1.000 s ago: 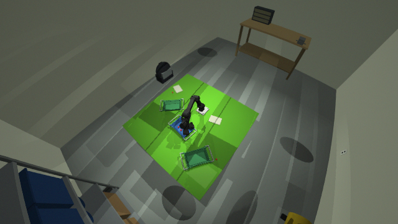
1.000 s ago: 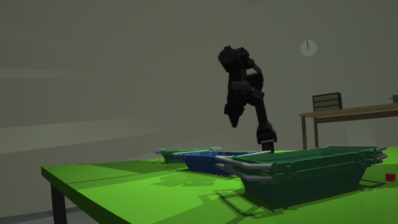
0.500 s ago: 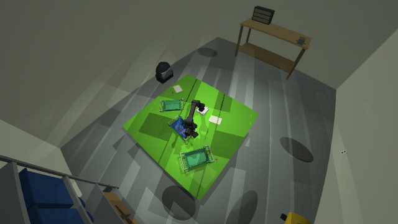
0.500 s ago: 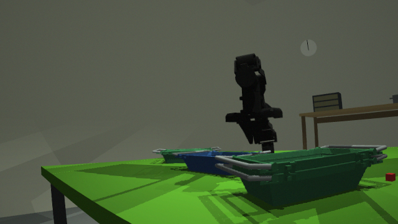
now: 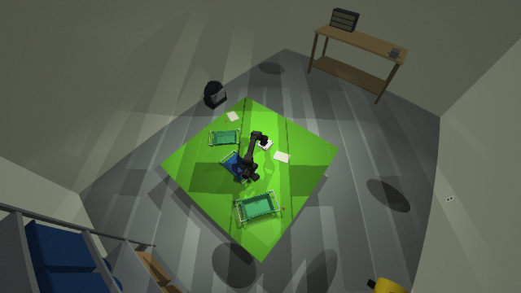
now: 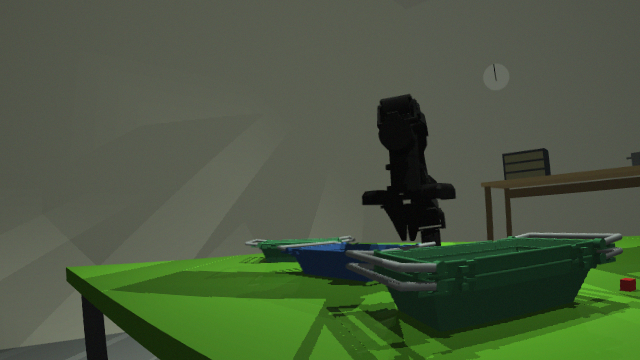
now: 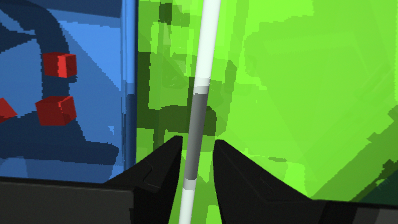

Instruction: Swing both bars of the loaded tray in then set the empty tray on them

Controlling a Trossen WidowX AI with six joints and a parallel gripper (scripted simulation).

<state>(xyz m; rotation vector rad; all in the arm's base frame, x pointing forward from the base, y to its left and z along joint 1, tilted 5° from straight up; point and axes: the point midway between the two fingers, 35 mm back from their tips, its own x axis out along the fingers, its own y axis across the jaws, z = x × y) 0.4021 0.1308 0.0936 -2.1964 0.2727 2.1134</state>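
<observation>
The blue tray point(image 5: 229, 163) point(image 6: 325, 262) point(image 7: 128, 45) holds several red blocks point(image 7: 56, 111). Its far wire bar point(image 5: 227, 156) is swung out over the end. Its near bar point(image 7: 210, 30) point(image 6: 429, 244) is also out, clear of the rim. My gripper point(image 7: 197, 145) point(image 6: 407, 239) is open by a narrow gap, empty, pointing down above the near bar, which shows between the fingertips in the wrist view. A green tray point(image 5: 225, 137) point(image 6: 280, 254) stands behind, bars out, with no blocks visible. Another green tray point(image 5: 257, 207) point(image 6: 505, 295) stands in front; its doubled rims and bars look like two nested trays.
A small red cube point(image 5: 283, 208) point(image 6: 628, 284) lies right of the front green tray. Another red spot point(image 5: 225, 120) is near the far green tray. Pale flat pieces point(image 5: 282, 156) point(image 5: 233, 116) lie on the green table. The arm's base stands beyond the blue tray.
</observation>
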